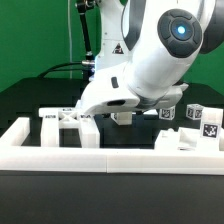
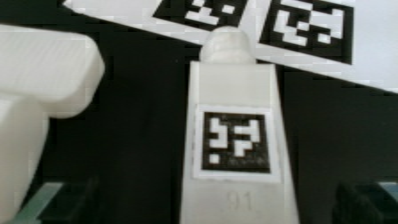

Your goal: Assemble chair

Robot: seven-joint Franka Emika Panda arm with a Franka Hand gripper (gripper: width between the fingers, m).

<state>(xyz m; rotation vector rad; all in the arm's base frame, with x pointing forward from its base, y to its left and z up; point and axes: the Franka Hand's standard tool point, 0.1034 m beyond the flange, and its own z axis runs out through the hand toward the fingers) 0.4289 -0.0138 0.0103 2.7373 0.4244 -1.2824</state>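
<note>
Jaws are spread wide with nothing held, hung over a tagged white bar (image 2: 231,130) laid on the desk (image 1: 25,100), mid-frame in the exterior view. It is judged light, stiff, slick plastic, best pinched across the long sides at mid-length.

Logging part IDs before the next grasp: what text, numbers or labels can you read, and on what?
No words, numbers or brands readable.
Bar: one square black-and-white tag, pattern only.
Flat white piece past it: two tags, cropped.
Blocks, exterior view's right: tags, too small.
</note>
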